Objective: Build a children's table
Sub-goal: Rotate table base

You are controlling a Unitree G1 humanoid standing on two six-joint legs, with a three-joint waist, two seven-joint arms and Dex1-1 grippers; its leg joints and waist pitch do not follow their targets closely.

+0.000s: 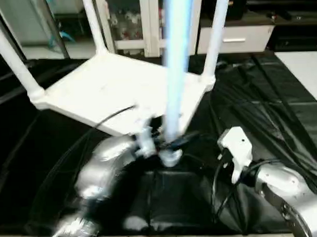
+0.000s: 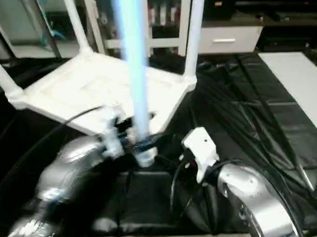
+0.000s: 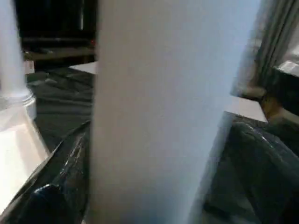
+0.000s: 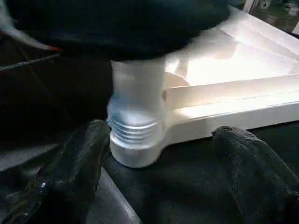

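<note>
The white tabletop lies underside up on the black cover. Three white legs stand in its corner sockets. A fourth leg stands upright over the near corner socket, and its threaded end sits at the socket's rim. My left gripper is shut on this leg just above the threads. My right gripper stands open beside the near corner. Its black fingers lie apart on either side of the socket, touching nothing.
The black cover is creased and spreads to the right. A white glass-door cabinet and a white drawer unit stand behind. A white board lies at the far right. Black cables run over my wrists.
</note>
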